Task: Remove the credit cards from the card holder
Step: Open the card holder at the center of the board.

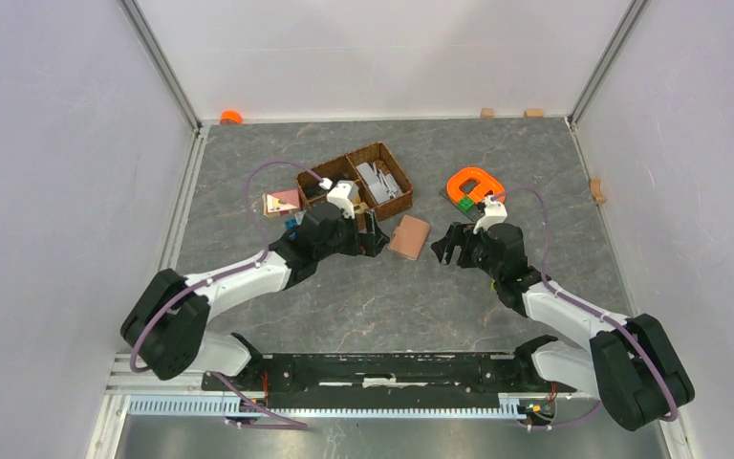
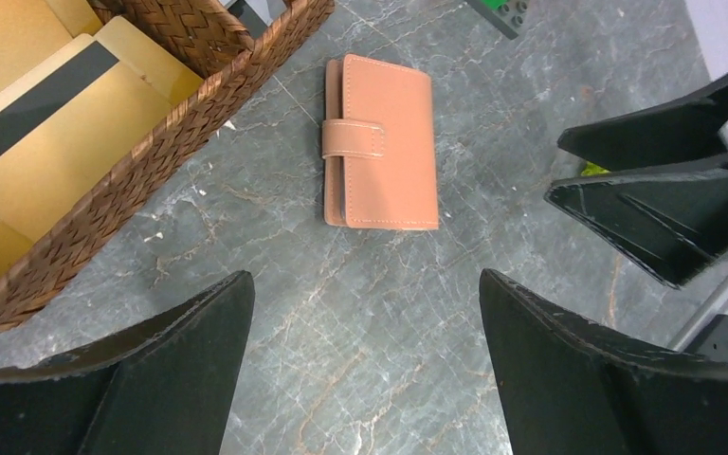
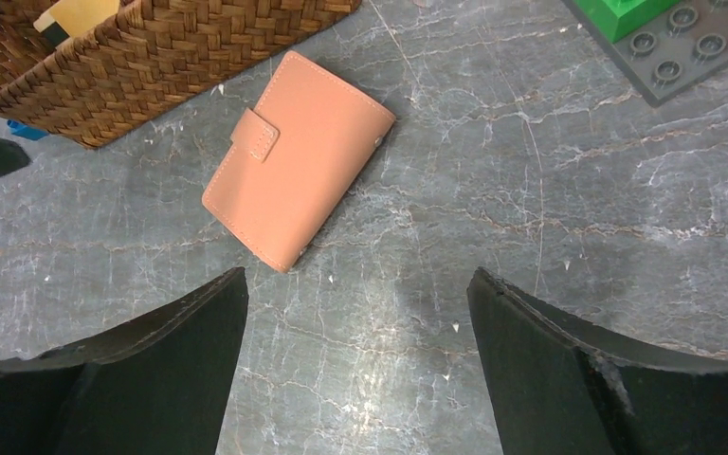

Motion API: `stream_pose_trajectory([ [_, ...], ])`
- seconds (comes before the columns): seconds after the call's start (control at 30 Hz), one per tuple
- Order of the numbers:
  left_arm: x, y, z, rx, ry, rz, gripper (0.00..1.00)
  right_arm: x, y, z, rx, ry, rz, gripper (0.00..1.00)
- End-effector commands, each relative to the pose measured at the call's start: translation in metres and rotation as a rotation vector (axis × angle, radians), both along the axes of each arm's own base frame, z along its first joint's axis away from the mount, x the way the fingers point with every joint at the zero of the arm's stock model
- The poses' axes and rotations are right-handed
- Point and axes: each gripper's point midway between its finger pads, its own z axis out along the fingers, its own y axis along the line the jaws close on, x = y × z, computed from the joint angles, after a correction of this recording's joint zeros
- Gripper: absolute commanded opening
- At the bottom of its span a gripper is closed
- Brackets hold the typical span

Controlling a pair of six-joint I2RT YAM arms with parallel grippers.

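The card holder (image 1: 409,237) is a tan-pink wallet lying flat and closed on the grey table, its snap tab fastened. It shows in the left wrist view (image 2: 384,142) and the right wrist view (image 3: 296,158). No blue or grey-blue credit cards show; the closed wallet hides whatever is inside it. My left gripper (image 1: 375,234) is open and empty just left of the wallet, low over the table (image 2: 365,277). My right gripper (image 1: 451,247) is open and empty just right of the wallet (image 3: 355,275). Neither gripper touches it.
A dark brown wicker basket (image 1: 397,196) stands just behind the wallet, holding flat yellowish cards with a black stripe (image 2: 47,142). An orange piece (image 1: 475,184) with a green brick on a grey plate (image 3: 673,47) lies behind my right gripper. A pink-and-white square (image 1: 282,203) lies left of the basket.
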Motion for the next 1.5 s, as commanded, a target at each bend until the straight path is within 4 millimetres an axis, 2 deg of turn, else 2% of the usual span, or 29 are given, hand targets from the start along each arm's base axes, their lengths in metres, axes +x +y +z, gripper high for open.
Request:
stream_pose_trajectory([
  [0.0, 0.015, -0.015, 0.001, 0.019, -0.014, -0.021, 0.94, 0.013, 0.001, 0.016, 0.018, -0.064, -0.018, 0.9],
  [0.27, 0.032, -0.04, -0.007, 0.008, 0.053, -0.035, 0.93, 0.012, 0.0, 0.014, 0.026, -0.062, -0.03, 0.89],
  [0.53, 0.018, -0.058, -0.025, 0.051, 0.1, -0.134, 0.91, 0.011, -0.003, 0.013, 0.028, -0.064, -0.048, 0.89],
  [0.73, 0.014, -0.074, -0.041, 0.12, 0.13, -0.168, 0.83, 0.01, -0.009, 0.013, 0.025, -0.075, -0.081, 0.89],
  [0.9, 0.019, -0.071, -0.068, 0.202, 0.205, -0.137, 0.81, 0.009, -0.009, 0.01, 0.034, -0.073, -0.086, 0.89],
  [1.07, 0.027, -0.065, -0.081, 0.253, 0.229, -0.096, 0.8, 0.009, -0.008, 0.007, 0.031, -0.061, -0.08, 0.88],
  [1.13, 0.029, -0.065, -0.085, 0.223, 0.263, -0.093, 0.78, 0.009, -0.008, 0.007, 0.033, -0.062, -0.08, 0.88],
  [1.3, 0.028, -0.066, -0.089, 0.154, 0.319, -0.118, 0.68, 0.009, -0.008, 0.008, 0.033, -0.064, -0.078, 0.88],
  [1.4, 0.027, -0.07, -0.087, 0.136, 0.319, -0.142, 0.54, 0.009, -0.008, 0.006, 0.032, -0.06, -0.078, 0.88],
  [1.47, 0.026, -0.072, -0.086, 0.127, 0.322, -0.157, 0.41, 0.01, -0.007, 0.006, 0.031, -0.058, -0.078, 0.88],
])
